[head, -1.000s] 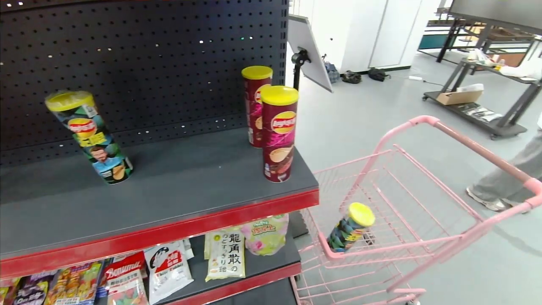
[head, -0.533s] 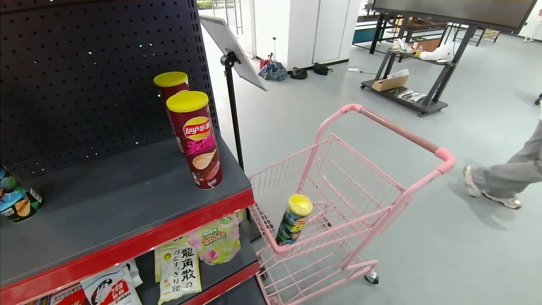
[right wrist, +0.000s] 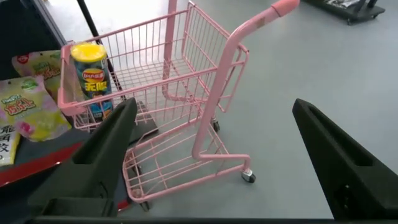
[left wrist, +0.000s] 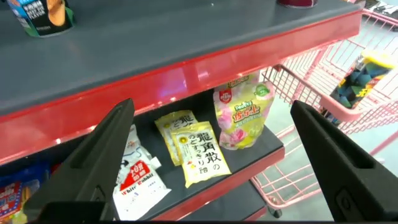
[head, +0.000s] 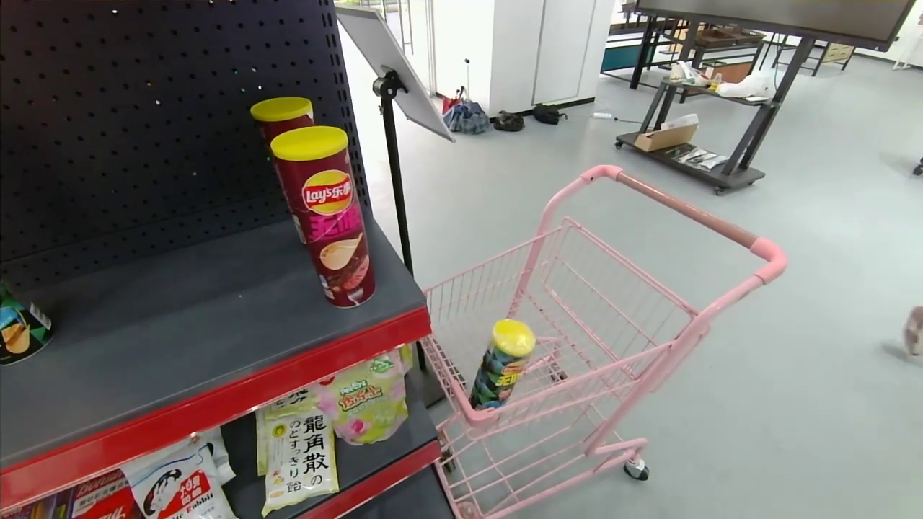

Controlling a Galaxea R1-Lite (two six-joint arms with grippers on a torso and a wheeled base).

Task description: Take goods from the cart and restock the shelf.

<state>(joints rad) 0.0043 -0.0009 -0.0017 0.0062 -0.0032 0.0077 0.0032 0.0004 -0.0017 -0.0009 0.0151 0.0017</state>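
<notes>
- The shelf [head: 216,317] is the biggest thing in front of me. Its grey upper deck has open room between a dark can [head: 18,331] at the far left and two red cans [head: 328,216] standing upright at the right end, one behind the other.
- The pink cart [head: 685,216] is parked just beside the shelf's right end. Its wire basket is low, so I expect a reach down and in over the rim.
- The chip can [head: 501,367] I'm after leans in the basket's near corner against the wire, yellow lid up.
- I judge it light and stiff but crushable: a thin tube with a smooth, slippery wrap and brittle contents. I'd grip mid-body, across the round, with modest squeeze. I'd avoid the lid, which could pop off.
- The left gripper [left wrist: 208,112] hangs by the lower shelf, fingers spread wide with nothing between them.
- The right gripper [right wrist: 212,106] is in front of the cart, likewise released and empty, and looks the closer one for the pick.
</notes>
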